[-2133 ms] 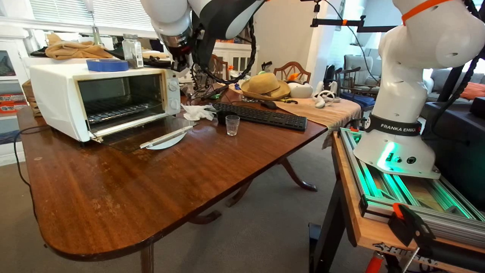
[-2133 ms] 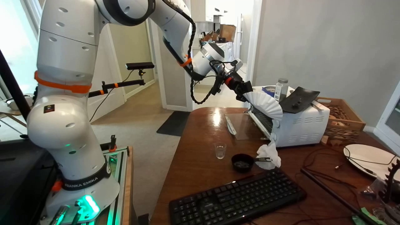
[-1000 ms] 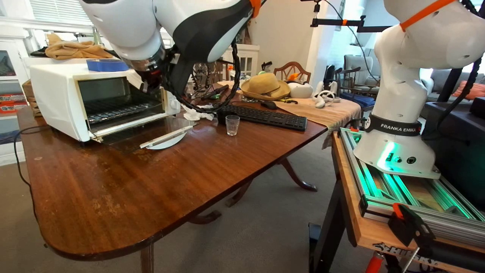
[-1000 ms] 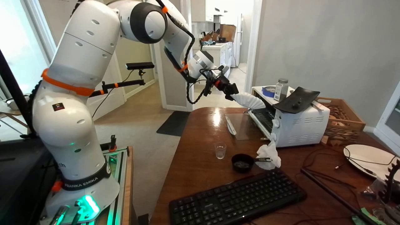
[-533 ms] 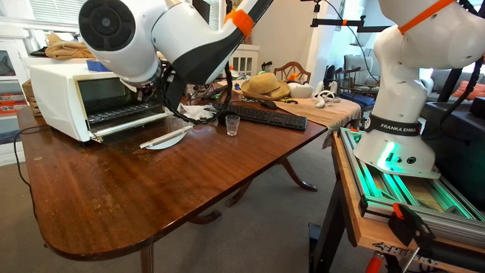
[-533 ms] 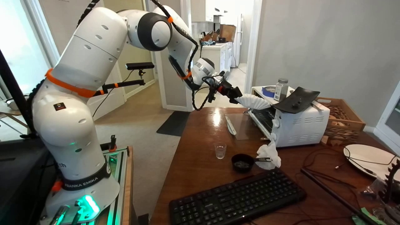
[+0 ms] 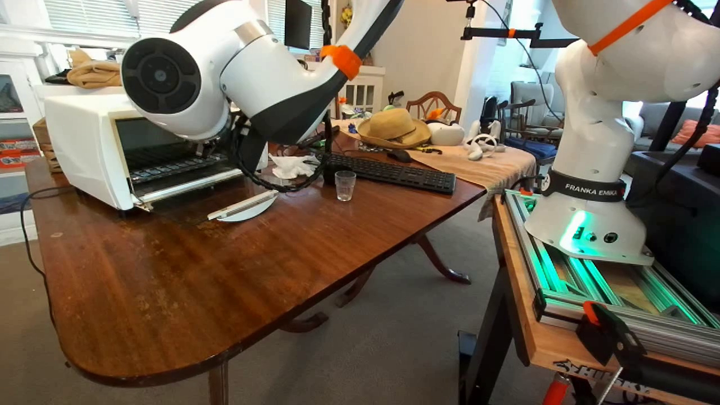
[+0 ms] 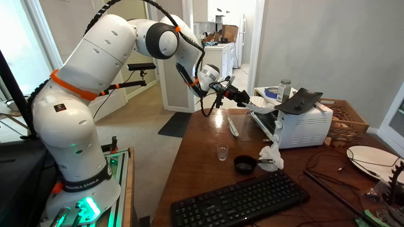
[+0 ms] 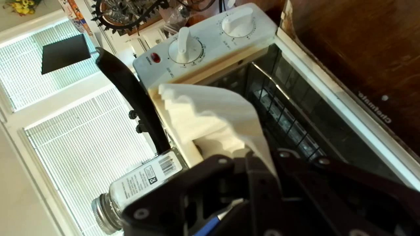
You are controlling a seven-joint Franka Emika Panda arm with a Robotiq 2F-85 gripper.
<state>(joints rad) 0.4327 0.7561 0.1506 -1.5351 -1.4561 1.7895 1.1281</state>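
My gripper (image 8: 248, 101) is shut on a white pleated paper filter (image 8: 262, 105) and holds it in the air before the toaster oven. In the wrist view the filter (image 9: 220, 111) fans out from between the dark fingers, across the oven's upper frame and opening. The white toaster oven (image 7: 84, 146) has its glass door (image 8: 251, 129) folded down, with a wire rack (image 9: 288, 124) inside. Whether the filter's far end has passed into the opening cannot be told. In an exterior view the arm's wrist hides the filter and much of the gripper.
On the oven stand a glass jar (image 8: 284, 90), blue tape (image 8: 270, 92) and a black curved tray (image 8: 300, 101) jutting over its front. A small glass (image 8: 222, 152), black bowl (image 8: 245, 164), crumpled tissue (image 8: 270, 157) and keyboard (image 8: 240, 198) lie on the table (image 7: 185, 270).
From above the oven's front, my gripper has come down, drawn back a little, then advanced toward the opening with the filter in its grip. The oven and tabletop things stay put.
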